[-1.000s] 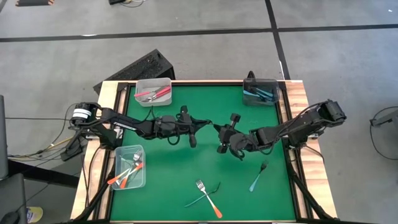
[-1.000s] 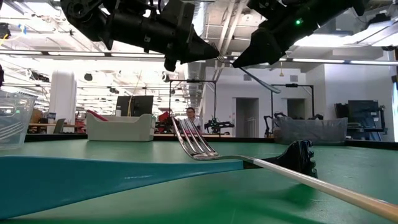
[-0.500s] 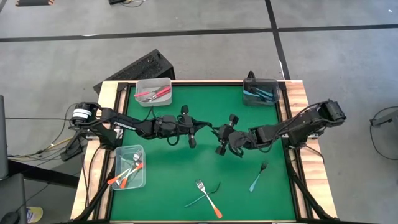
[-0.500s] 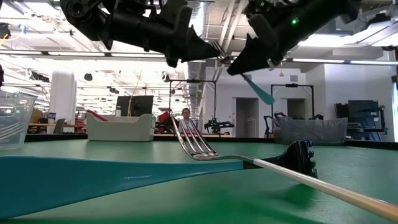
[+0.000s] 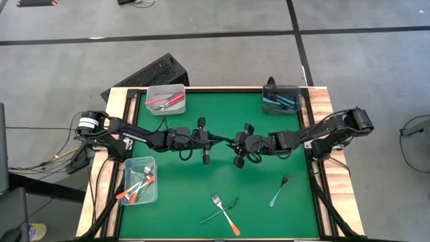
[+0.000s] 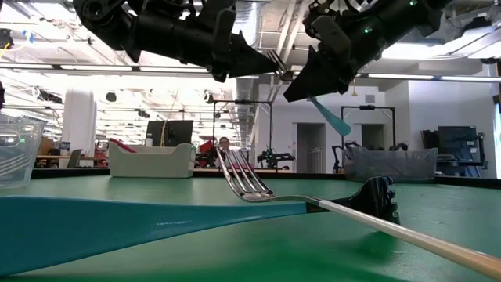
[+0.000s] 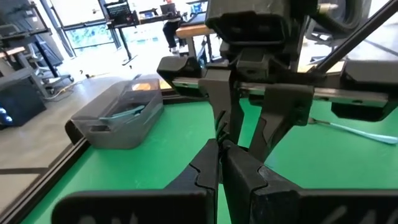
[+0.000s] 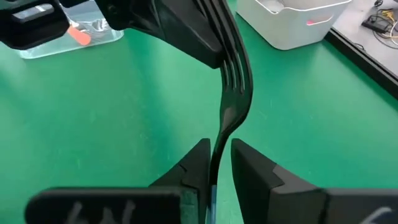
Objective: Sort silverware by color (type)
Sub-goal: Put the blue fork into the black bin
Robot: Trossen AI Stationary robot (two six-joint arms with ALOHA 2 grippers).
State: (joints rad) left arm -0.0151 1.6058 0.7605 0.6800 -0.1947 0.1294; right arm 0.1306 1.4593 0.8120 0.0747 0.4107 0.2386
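Above the middle of the green counter (image 5: 181, 181), the left pincer (image 5: 225, 140) pinches one fork and the right pincer (image 5: 234, 142) is part open around it.

held fork: dark-headed, pale blue plastic handle (image 6: 333, 117), in the air above table centre
orange-handled metal fork (image 5: 225, 214): on green mat, crossing a teal-handled utensil (image 5: 216, 214)
teal-handled dark fork (image 5: 278, 191): right, apart

Green table (image 5: 181, 181) — orange fork (image 5: 224, 214), teal fork (image 5: 278, 190), red utensils (image 5: 166, 101).
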